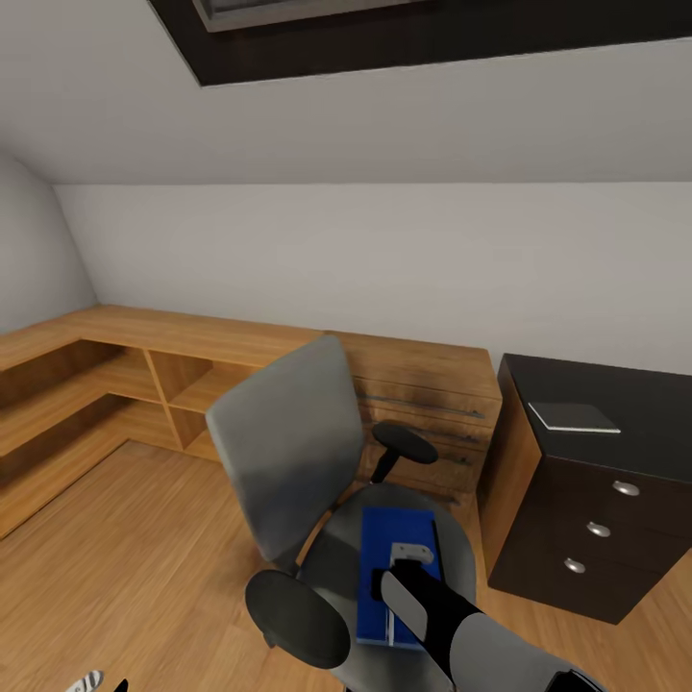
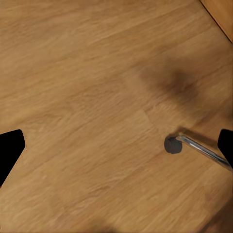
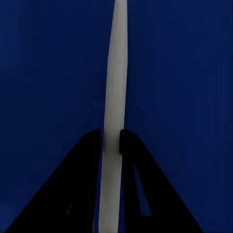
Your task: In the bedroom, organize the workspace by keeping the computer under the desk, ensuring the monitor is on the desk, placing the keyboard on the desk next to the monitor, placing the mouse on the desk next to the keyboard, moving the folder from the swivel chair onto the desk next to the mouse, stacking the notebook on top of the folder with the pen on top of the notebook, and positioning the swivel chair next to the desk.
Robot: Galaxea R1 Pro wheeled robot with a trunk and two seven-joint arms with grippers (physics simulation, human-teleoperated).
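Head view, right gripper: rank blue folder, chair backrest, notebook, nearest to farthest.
From the right gripper:
1. Blue folder, on the chair seat, its pale strip between the fingers.
2. Chair backrest, up and to the left of the gripper.
3. Notebook, on the black desk top, far right.

Sloped grey-white walls, dark-framed skylight, light wood floor, low wooden shelving.

Blue folder with a pale strip, grey swivel chair, black desk.
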